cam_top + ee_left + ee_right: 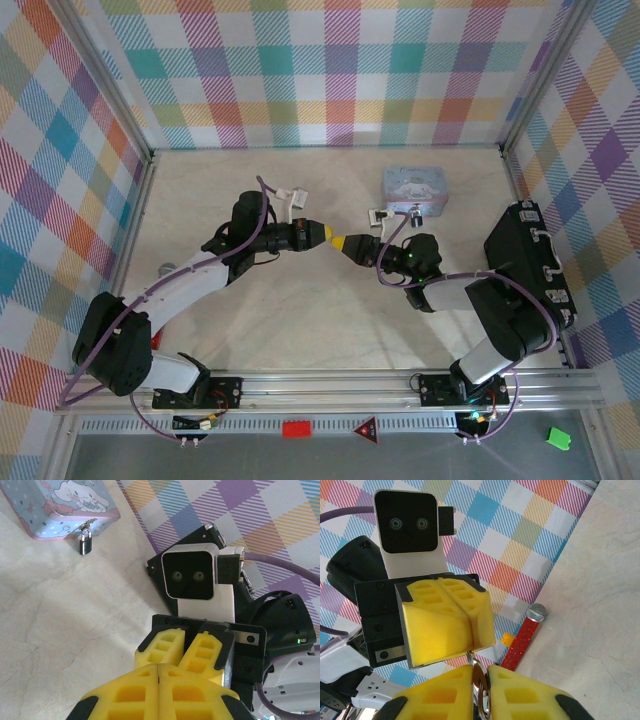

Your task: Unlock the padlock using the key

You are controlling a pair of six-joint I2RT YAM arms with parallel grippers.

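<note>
At the middle of the table point(300, 320) the two claws were brought tip to tip; the left gripper point(325, 234) was seen pressed fully together; the right gripper point(480, 682) was clamped on the silver key point(480, 692), a thin sliver of it reaching up to the seam of the left one; whether that end was gripped there could not be told. The padlock point(85, 544) was found hanging from the hasp of the blue tin point(60, 505), out between two and three o'clock from the claws. A handover was judged to be in hand; next, a clean release by the left was called for, then the key carried over and lined up with the keyhole.
</note>
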